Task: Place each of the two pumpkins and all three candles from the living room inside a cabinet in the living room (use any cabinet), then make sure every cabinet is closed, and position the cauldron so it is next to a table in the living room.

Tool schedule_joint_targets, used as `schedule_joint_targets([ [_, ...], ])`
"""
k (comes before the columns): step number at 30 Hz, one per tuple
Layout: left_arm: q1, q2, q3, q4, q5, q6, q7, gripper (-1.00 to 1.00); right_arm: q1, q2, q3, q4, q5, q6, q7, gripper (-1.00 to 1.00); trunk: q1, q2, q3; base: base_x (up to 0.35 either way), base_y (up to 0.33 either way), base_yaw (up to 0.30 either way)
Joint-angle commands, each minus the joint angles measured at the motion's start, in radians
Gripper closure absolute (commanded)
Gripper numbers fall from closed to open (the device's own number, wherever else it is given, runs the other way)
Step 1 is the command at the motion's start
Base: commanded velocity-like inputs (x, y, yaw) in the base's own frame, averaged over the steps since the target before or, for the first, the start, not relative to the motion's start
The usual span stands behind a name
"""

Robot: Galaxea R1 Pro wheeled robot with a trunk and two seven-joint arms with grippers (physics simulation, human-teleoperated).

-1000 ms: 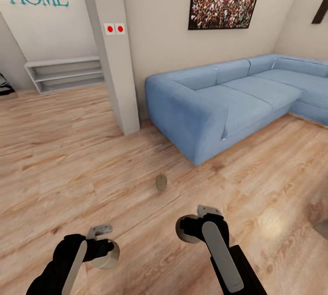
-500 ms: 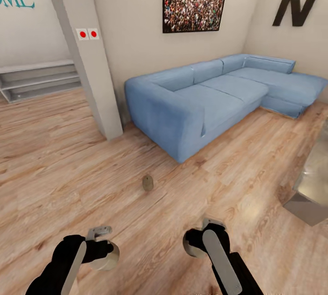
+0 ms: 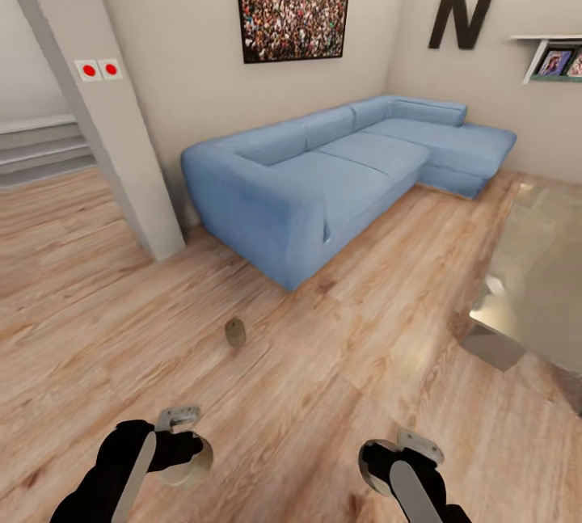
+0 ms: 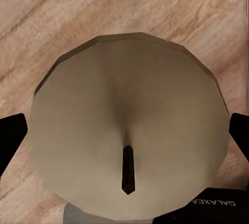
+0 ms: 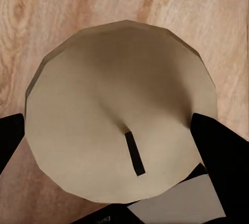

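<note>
Each gripper is clamped on a beige candle: the left gripper (image 3: 179, 446) squeezes the left candle (image 4: 129, 125), its dark wick up, and the right gripper (image 3: 398, 458) pinches the right candle (image 5: 119, 110) the same way. A third candle (image 3: 235, 333) stands upright on the wooden floor (image 3: 339, 361), in front of the blue sofa (image 3: 323, 175). The glossy grey table (image 3: 541, 272) sits off to the right.
</note>
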Motion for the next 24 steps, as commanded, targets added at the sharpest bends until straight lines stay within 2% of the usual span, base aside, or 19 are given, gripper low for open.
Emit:
schedule_joint_targets([
  [1, 0.000, 0.000, 0.000, 0.000, 0.000, 0.000, 0.000, 1.00, 0.005, -0.001, -0.001, 0.001, 0.002, -0.006, 0.012, 1.00, -0.004, 0.007, 0.003, -0.118, 0.000, -0.281],
  [6, 0.000, -0.001, -0.003, 0.000, -0.001, 0.000, 0.000, 1.00, 0.014, -0.010, -0.004, 0.070, 0.003, -0.079, 0.091, 1.00, -0.023, 0.042, 0.021, -0.249, 0.000, -0.278],
  [10, 0.000, -0.001, -0.005, 0.000, -0.004, -0.001, 0.000, 1.00, 0.015, -0.031, -0.004, 0.104, 0.004, -0.124, 0.148, 1.00, -0.038, 0.070, 0.037, -0.097, 0.000, -0.253],
  [14, 0.000, -0.002, -0.006, 0.000, -0.005, 0.001, 0.000, 1.00, 0.015, -0.045, -0.005, 0.116, 0.003, -0.155, 0.163, 1.00, -0.038, 0.070, 0.041, -0.015, 0.000, -0.232],
  [21, 0.000, -0.002, -0.006, 0.000, -0.002, 0.001, 0.000, 1.00, 0.015, -0.045, -0.006, 0.162, 0.004, -0.167, 0.165, 1.00, -0.038, 0.070, 0.050, -0.001, 0.000, -0.224],
  [24, 0.000, -0.005, -0.007, 0.000, -0.003, 0.001, 0.000, 1.00, 0.015, -0.045, -0.005, 0.179, 0.004, -0.199, 0.166, 1.00, -0.038, 0.070, 0.053, -0.026, 0.006, -0.217],
])
